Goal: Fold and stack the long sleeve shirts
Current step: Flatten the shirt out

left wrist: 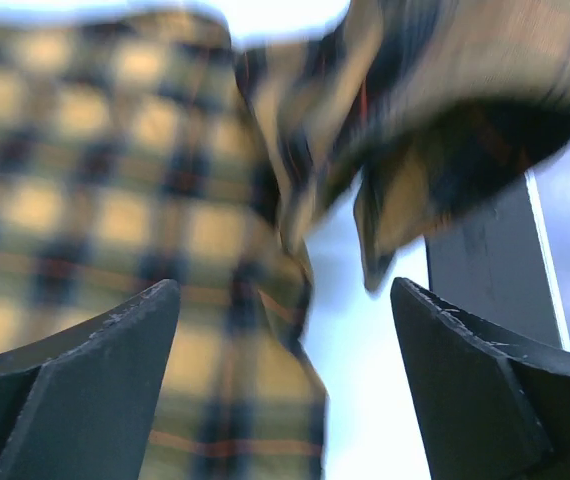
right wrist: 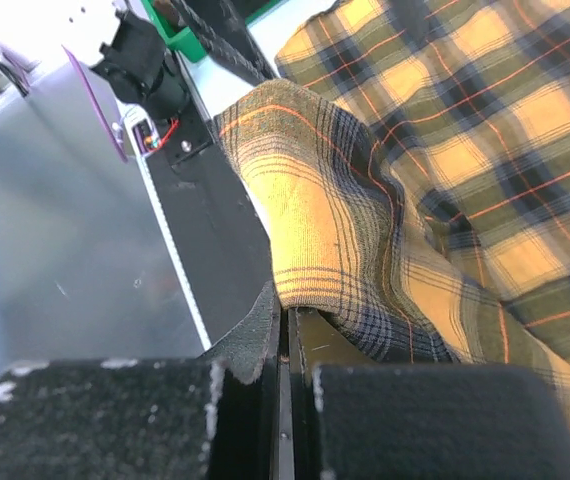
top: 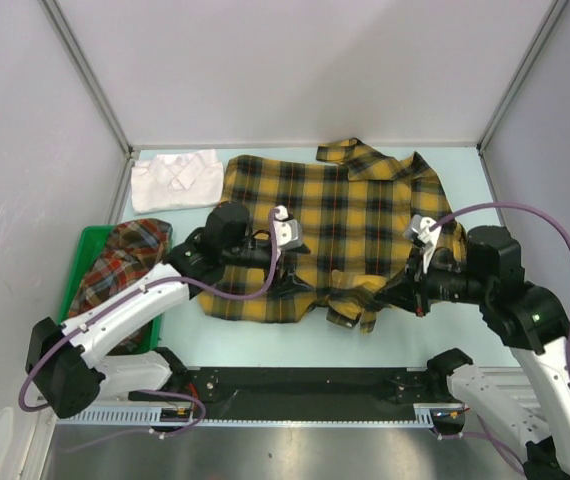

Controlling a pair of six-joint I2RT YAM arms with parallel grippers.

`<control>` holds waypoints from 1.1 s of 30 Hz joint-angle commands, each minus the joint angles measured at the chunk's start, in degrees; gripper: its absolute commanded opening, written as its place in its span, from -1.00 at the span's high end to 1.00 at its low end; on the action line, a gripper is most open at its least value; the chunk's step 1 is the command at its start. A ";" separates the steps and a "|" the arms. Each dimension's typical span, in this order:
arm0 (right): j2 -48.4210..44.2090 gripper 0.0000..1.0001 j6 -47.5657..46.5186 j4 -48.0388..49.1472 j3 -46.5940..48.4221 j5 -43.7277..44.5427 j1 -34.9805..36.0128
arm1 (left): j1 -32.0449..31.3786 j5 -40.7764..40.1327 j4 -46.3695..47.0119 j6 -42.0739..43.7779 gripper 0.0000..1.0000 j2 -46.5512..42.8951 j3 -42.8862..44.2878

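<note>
1. The yellow-and-black plaid shirt [top: 345, 215] lies spread across the middle of the worktop [top: 470, 170], its near edge rumpled.
2. The right gripper [top: 397, 293] is clamped on a bunched fold of that shirt near its near-right corner. The wrist view shows cloth rising straight out of the closed fingers [right wrist: 250, 345].
3. The left gripper [top: 295, 285] hovers over the shirt's near-left part with its jaws wide apart and nothing between them. A loose fold hangs blurred ahead of it.
4. A white shirt [top: 173, 180] sits folded at the far-left corner of the worktop. A red-orange plaid shirt [top: 120, 255] lies heaped in the green bin [top: 87, 238] at the left edge.
5. The plaid cloth looks light, soft and limp, so it will likely sag and drag from any single pinch. It is not fragile, and the weave should grip well.
6. The best holds are probably the doubled edges, such as hem corner, cuff or shoulder seam. One hold on each side would let a fold travel flat instead of bunching.
</note>
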 commanded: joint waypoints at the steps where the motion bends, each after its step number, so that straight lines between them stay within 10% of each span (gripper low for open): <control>1: -3.44 1.00 -5.64 -4.35 3.78 2.69 0.95 | -5.27 -0.52 6.03 2.81 -0.87 -2.42 7.24; 14: -8.89 1.00 -13.63 -12.80 7.47 3.06 -0.54 | -27.51 -12.81 -1.72 9.26 -0.80 3.80 18.50; 22: -11.71 0.92 -25.39 -20.52 9.40 -6.43 -9.75 | -31.13 -12.11 -1.89 4.16 0.87 5.58 17.81; 25: -12.67 0.43 -32.01 -25.28 10.90 -5.14 -13.89 | -31.13 -11.33 -2.07 2.31 1.00 4.27 16.75; 30: -13.82 -0.98 -34.11 -27.65 13.36 1.29 -16.10 | -31.21 -9.91 -1.80 2.65 1.00 1.71 14.81; 33: -14.00 -0.99 -34.82 -27.21 12.75 0.86 -16.89 | -31.21 -11.40 -2.33 3.62 1.00 2.32 15.34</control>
